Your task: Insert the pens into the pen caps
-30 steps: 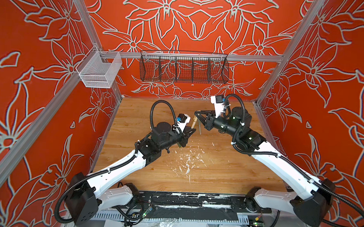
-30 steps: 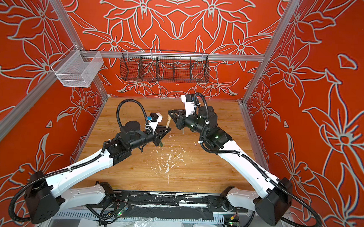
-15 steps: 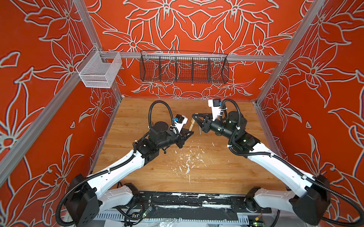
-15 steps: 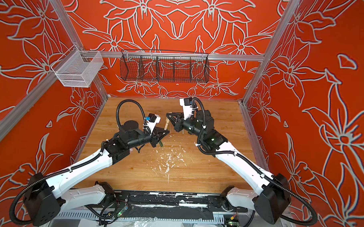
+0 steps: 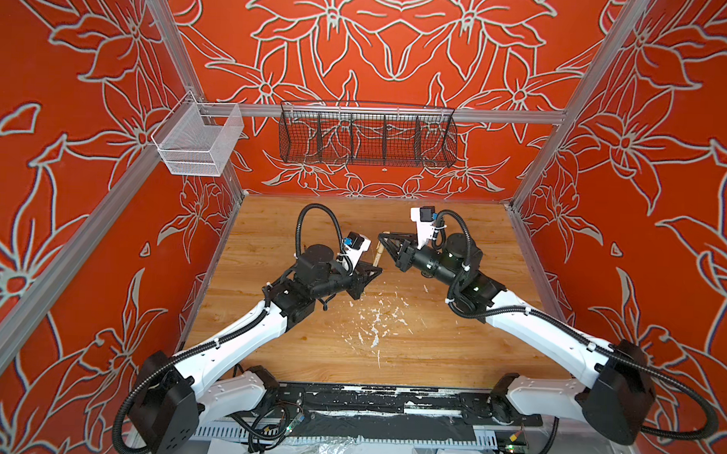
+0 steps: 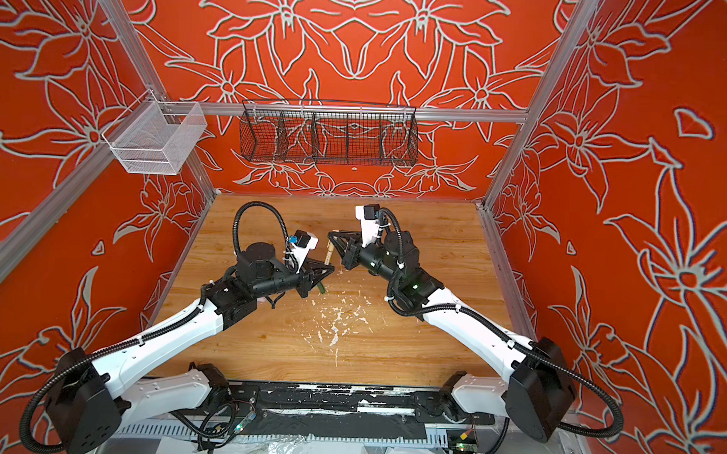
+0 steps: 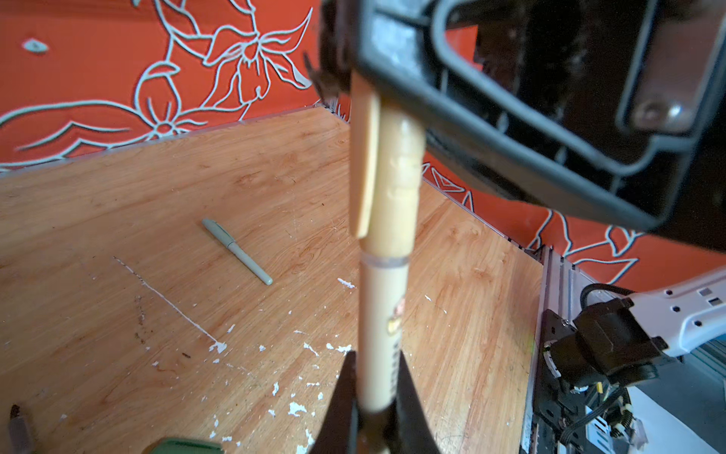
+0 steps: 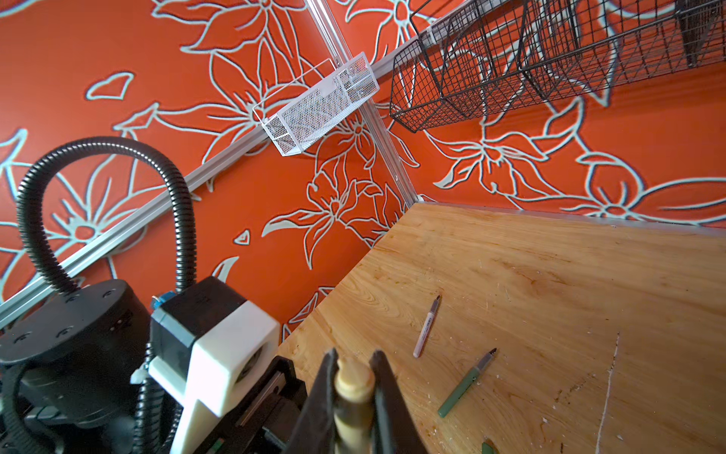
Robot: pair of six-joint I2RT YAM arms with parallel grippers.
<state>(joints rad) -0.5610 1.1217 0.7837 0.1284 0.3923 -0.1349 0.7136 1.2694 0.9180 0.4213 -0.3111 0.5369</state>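
My left gripper (image 7: 375, 377) is clenched on the lower barrel of the tan pen (image 7: 379, 314), and my right gripper (image 8: 354, 369) is clenched on the tan cap (image 7: 393, 177), one jaw on each side of it. The two are joined in line between my grippers. The cap's mouth meets the barrel at a pale ring, its clip lies flat along one side, and the pen's tip is hidden inside it. In both top views this pair hangs in the air above the middle of the table (image 5: 453, 356), toward the back, with my arms reaching in from either side. Dark print runs along the tan barrel beside a small coloured mark, but both are too blurred to read. On the table, the right wrist view shows a pink pen (image 8: 426, 328) and a green pen (image 8: 465, 387) lying apart from each other, both with bare dark tips. The pink one carries a line of dark print too small to read. The left wrist view shows a paler green pen (image 7: 235, 251) lying alone, which seems capped. White flecks (image 5: 375, 320) are scattered near the table's middle. On the back rail hangs a black basket (image 5: 367, 136) split into compartments, and at the left corner a white basket (image 5: 198, 143). The flowered wall shows through the mesh of both.
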